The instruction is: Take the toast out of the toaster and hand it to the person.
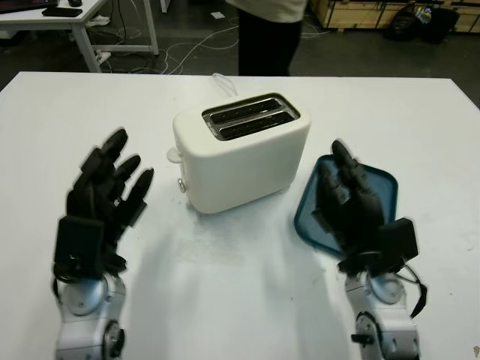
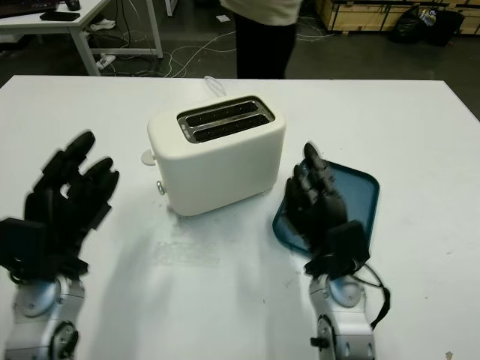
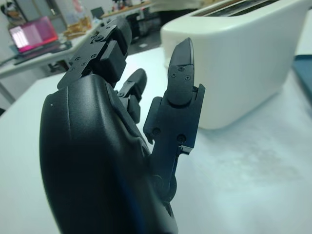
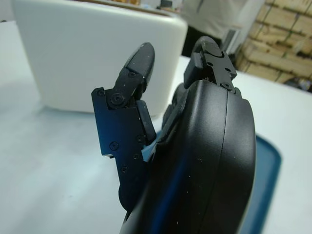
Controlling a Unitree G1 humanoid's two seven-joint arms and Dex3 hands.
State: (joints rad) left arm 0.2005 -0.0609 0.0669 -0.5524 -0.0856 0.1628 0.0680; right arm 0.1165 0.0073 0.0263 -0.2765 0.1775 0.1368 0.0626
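Observation:
A cream two-slot toaster (image 1: 244,154) stands in the middle of the white table (image 1: 225,285); its dark slots (image 1: 247,116) face up and I cannot tell whether toast sits inside. My left hand (image 1: 112,184) is open above the table to the toaster's left, holding nothing. My right hand (image 1: 346,191) is open to the toaster's right, over a blue tray (image 1: 379,187). A person (image 1: 270,34) in dark trousers stands beyond the table's far edge. The toaster's side (image 3: 243,58) faces the left hand, and its other side (image 4: 97,53) faces the right hand.
The blue tray lies flat at the right of the toaster, partly under my right hand. A white cord (image 1: 223,81) runs from behind the toaster. A desk (image 1: 67,19) and cables on the floor lie past the table.

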